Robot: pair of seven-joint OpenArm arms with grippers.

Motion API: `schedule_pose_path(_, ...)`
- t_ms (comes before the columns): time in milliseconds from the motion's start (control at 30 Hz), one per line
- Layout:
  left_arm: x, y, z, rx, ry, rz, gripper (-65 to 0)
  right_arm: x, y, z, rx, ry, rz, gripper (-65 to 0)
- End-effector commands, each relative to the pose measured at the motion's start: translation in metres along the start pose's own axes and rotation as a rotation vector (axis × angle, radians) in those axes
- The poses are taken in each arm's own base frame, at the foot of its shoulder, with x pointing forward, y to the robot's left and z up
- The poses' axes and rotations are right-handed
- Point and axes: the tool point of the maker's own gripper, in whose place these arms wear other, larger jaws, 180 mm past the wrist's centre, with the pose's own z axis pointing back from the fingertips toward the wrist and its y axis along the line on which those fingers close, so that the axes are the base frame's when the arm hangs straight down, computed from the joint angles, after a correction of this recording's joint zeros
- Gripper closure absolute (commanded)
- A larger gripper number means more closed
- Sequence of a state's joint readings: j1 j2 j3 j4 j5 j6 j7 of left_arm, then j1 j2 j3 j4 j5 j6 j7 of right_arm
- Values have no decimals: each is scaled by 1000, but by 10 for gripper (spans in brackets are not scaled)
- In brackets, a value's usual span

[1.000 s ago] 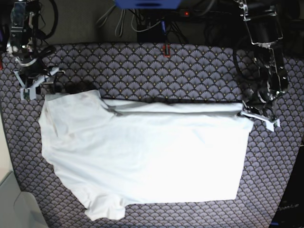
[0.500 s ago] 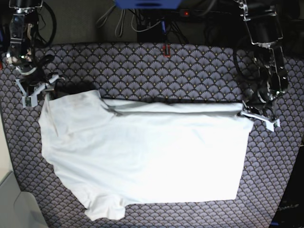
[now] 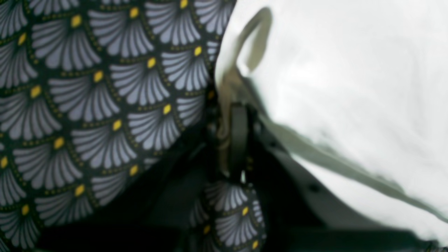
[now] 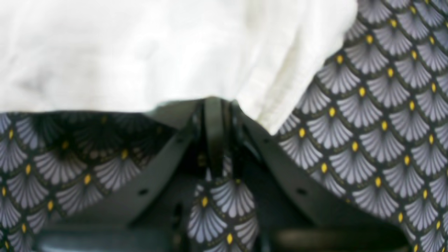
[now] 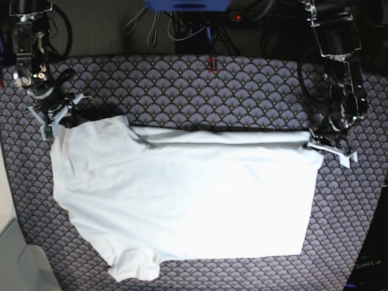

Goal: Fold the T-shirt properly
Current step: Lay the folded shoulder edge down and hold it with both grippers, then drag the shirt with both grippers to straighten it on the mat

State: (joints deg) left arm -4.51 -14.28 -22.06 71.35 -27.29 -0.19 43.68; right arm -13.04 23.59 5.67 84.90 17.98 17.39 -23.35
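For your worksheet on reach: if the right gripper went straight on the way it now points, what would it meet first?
Most likely the T-shirt: its white edge lies just beyond the right gripper, though depth is unclear.

- The base view looked straight down from high above, taking in the whole patterned worktop (image 5: 242,91), the spread T-shirt (image 5: 182,200) and both arms
- The left wrist view sat very close behind the left end effector (image 3: 238,140), facing along it at the cloth corner and the patterned cover; it was blurred from nearness
- The right wrist view sat equally close behind the right end effector (image 4: 214,136), facing the shirt's edge on the opposite side
- Each wrist view shared with the base view only one corner: the left end effector (image 5: 321,140) at that view's right, the right end effector (image 5: 57,115) at its left
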Motion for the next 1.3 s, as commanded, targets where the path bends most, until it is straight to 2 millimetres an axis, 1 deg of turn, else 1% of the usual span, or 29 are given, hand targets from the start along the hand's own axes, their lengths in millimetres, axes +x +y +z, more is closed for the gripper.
schedule_pose_path(0, 13, 0, 3, 3, -23, -7, -5, 13, -3, 3, 2, -39, 16, 0)
schedule_pose_path(67, 12, 0, 3, 4, -15, -6, -5, 11, -3, 4, 2, -35, 19, 0)
schedule_pose_path(100, 10, 2, 4, 5, 0, -4, -5, 7, -2, 6, 4, -26, 20, 0)
schedule_pose_path(167, 8, 3, 7, 9, 27, -14, -5, 8, -2, 14, 6, -29, 50, 0)
schedule_pose_path(200, 12, 5, 10, 13, 26, -26, -5, 8, -2, 18, 9, -30, 64, 0)
schedule_pose_path(300, 23, 0, 20, 5, 18, -55, -5, 20, 3, 29, 20, -61, 108, 0)
schedule_pose_path(400, 35, 2, 33, 11, 26, -96, -5, 30, -4, 43, -1, -86, 136, 0)
schedule_pose_path(467, 40, 1, 40, 14, 36, -118, -5, 38, -12, 52, -25, -111, 142, 0)
schedule_pose_path(533, 46, 1, 46, 18, 38, -140, -5, 43, -17, 59, -44, -125, 146, 0)
schedule_pose_path(600, 44, 5, 52, 28, 49, -161, -5, 48, -21, 65, -58, -140, 154, 0)
schedule_pose_path(700, 51, 3, 62, 31, 27, -193, -5, 52, -23, 73, -68, -154, 164, 0)
schedule_pose_path(767, 48, 5, 63, 37, 31, -201, -5, 58, -21, 76, -58, -164, 190, 0)
schedule_pose_path(833, 48, 8, 64, 42, 32, -202, -5, 60, -15, 76, -19, -161, 224, 0)
schedule_pose_path(900, 47, 11, 64, 46, 37, -204, -5, 61, -17, 79, -9, -165, 238, 0)
schedule_pose_path(967, 39, 15, 64, 53, 53, -206, -5, 61, -20, 81, -9, -163, 243, 0)
schedule_pose_path(1033, 36, 16, 64, 56, 60, -206, -5, 60, -21, 82, -11, -161, 243, 0)
schedule_pose_path(1133, 29, 20, 65, 63, 72, -208, -5, 48, -19, 84, -2, -133, 241, 0)
schedule_pose_path(1267, 22, 24, 65, 69, 85, -211, -5, 39, -16, 85, 7, -115, 237, 0)
